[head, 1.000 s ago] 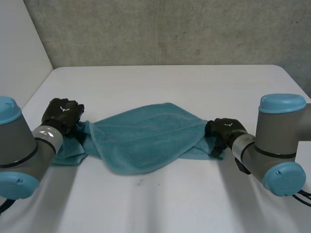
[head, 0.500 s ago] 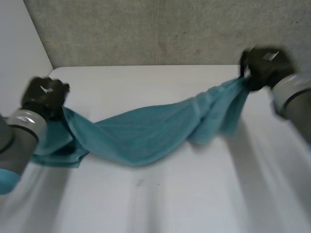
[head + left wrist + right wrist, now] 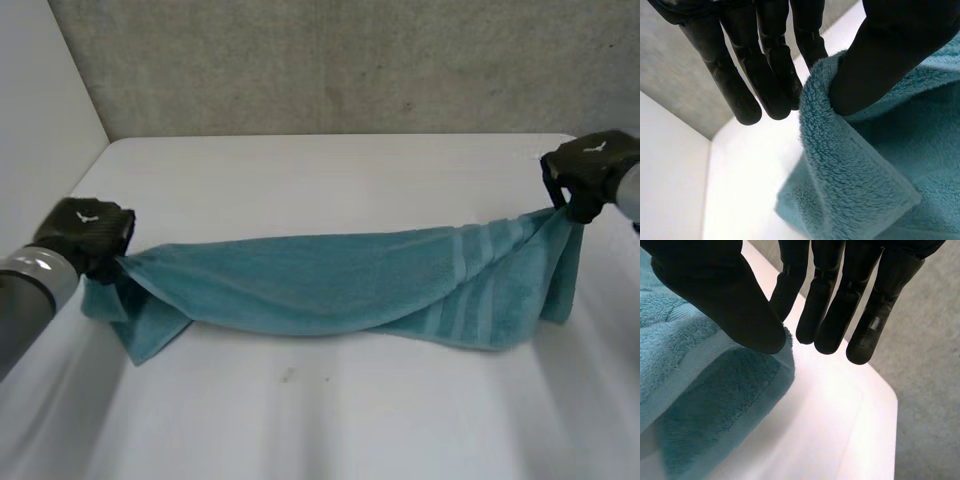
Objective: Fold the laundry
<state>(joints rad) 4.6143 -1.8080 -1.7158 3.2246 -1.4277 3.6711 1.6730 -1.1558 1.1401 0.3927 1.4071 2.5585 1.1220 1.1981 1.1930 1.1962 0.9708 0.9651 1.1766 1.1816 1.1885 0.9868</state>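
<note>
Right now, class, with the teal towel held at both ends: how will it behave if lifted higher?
Probably floppy: the teal towel sags toward the table between the left hand and right hand. Likely light, since mere thumb-and-fingers pinches hold its ends up. Probably not slippery: its fuzzy pile looks grippy.

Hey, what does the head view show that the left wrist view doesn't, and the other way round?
Head view: the whole teal towel stretched between the left hand and the right hand, its lower folds drooping onto the white table. Left wrist view: the grip up close, the thumb pinching the towel's hem against straight fingers. Shared: the left hand, the towel, the table and the grey wall.
</note>
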